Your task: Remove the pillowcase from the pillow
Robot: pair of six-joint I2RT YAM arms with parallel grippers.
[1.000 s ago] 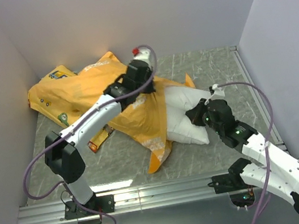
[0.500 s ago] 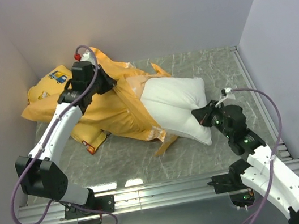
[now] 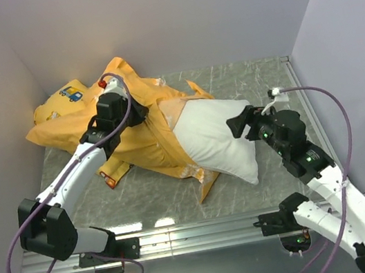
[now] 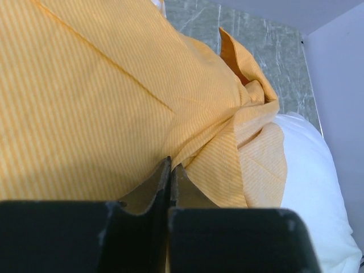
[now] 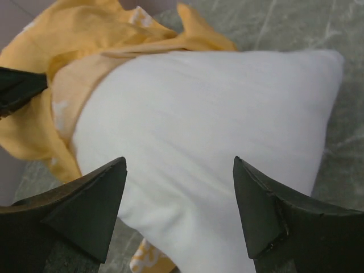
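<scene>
The white pillow lies across the middle of the table, most of it bare. Its left end is still inside the mouth of the orange pillowcase, whose pale reverse side shows at the opening. My left gripper is shut on a fold of the pillowcase; in the left wrist view the cloth gathers into the closed tips of that gripper, with the pillow at the right. My right gripper is open just over the pillow's right end, holding nothing. In the right wrist view this gripper stands with its jaws wide over the pillow, the pillowcase beyond.
A yellow cushion with a small vehicle print lies at the back left, partly under the pillowcase. Walls close in at the left, back and right. A metal rail runs along the near edge of the grey table.
My right gripper has opened, let go of the pillow's corner and lifted off it. My left gripper dragged the pillowcase leftward, baring more of the pillow.
</scene>
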